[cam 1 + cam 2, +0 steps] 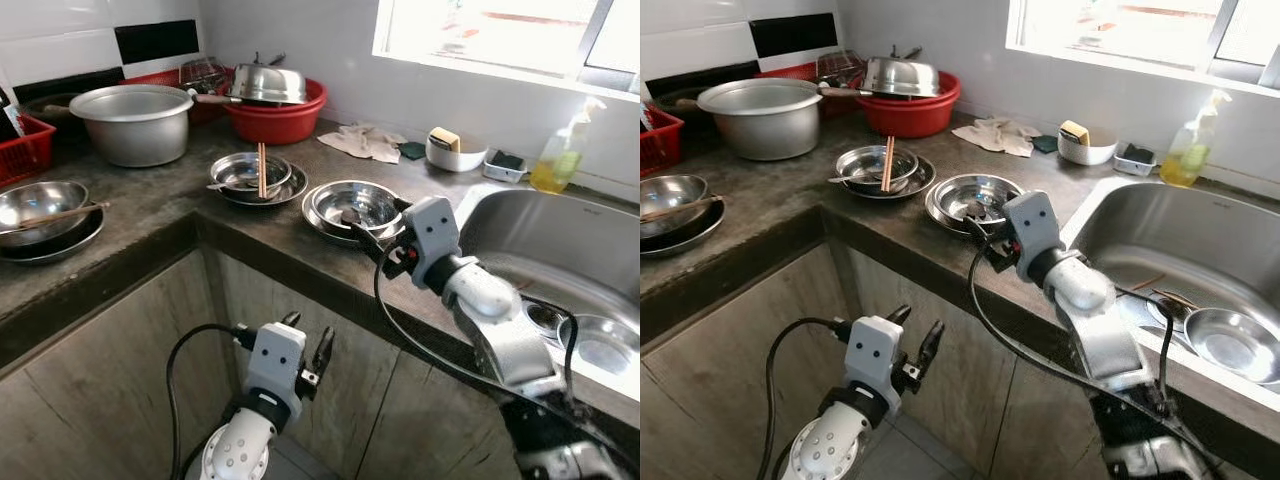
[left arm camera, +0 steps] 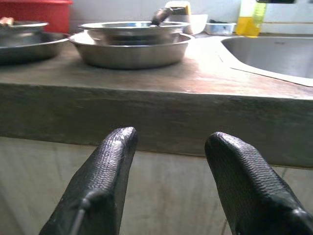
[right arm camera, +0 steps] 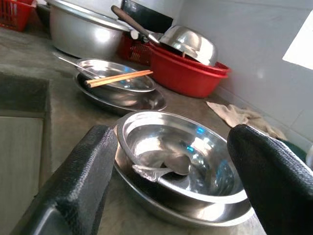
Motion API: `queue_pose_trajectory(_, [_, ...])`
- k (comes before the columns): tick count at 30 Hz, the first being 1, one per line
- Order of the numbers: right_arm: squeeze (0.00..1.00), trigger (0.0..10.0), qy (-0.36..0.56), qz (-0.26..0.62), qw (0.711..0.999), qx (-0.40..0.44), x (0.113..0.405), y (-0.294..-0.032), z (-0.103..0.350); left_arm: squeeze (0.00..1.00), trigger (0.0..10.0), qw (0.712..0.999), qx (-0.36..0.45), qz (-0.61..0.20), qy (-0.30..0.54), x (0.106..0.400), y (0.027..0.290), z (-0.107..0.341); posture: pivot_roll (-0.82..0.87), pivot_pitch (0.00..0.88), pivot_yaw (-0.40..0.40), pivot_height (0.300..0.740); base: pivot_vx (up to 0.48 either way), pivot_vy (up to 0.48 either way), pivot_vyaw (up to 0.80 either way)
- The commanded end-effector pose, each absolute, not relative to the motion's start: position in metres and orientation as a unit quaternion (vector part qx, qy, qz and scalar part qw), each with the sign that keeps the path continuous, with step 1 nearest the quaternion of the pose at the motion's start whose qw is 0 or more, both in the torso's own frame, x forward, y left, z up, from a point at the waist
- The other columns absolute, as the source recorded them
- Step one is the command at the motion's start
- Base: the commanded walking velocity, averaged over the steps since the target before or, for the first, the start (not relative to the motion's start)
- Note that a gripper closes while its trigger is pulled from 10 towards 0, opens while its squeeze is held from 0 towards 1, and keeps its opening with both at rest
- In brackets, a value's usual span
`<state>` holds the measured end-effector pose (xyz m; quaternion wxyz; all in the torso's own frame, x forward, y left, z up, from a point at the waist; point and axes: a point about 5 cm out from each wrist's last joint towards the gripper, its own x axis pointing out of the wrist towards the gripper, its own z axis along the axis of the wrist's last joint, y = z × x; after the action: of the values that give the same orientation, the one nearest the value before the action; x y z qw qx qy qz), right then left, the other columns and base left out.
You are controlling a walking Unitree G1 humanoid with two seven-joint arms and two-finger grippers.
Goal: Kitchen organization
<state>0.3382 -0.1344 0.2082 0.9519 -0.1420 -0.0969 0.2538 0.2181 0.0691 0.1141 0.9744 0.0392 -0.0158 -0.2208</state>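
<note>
A dark stone counter is running along a tiled wall and turning at a corner toward a steel sink under a window. At the counter's back edge a large steel pot is sitting beside a red basin holding an upturned steel bowl. Nearer the front edge, just beside the sink, a steel bowl is resting on a plate with a spoon lying inside it; further along, another bowl is carrying chopsticks across its rim. A soap bottle is standing on the ledge behind the sink. The right gripper is hovering at the counter's front edge with its fingers spread wide and grasping nothing, lined up on the bowl with the spoon. The left gripper is hanging below the counter edge, fingers parted and empty. The step in hand looks like picking up that bowl for the sink: it would go best by bringing one finger inside the rim and one outside, gripping only the bowl and not the plate, and lifting level so the spoon is not sliding out.
</note>
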Motion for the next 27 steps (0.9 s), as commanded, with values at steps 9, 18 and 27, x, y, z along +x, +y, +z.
queue_pose_trajectory(9, [0.00,10.0,-0.088,0.292,0.933,-0.191,0.350,-0.126,0.198,0.00,10.0,0.973,0.027,-0.226,-0.024,0.216,0.067,0.122,0.01,0.032,-0.094,0.740,0.000,0.000,0.00])
queue_pose_trajectory(18, [0.00,10.0,-0.086,0.303,0.916,-0.248,0.363,-0.126,0.196,0.00,10.0,0.974,0.026,-0.226,-0.025,0.214,0.067,0.123,0.01,0.047,-0.101,0.740,0.000,0.000,0.00])
queue_pose_trajectory(27, [0.00,9.2,-0.083,0.301,0.915,-0.258,0.369,-0.126,0.194,0.00,10.0,0.974,0.026,-0.225,-0.024,0.214,0.067,0.123,0.01,0.048,-0.106,0.740,0.000,0.000,0.00])
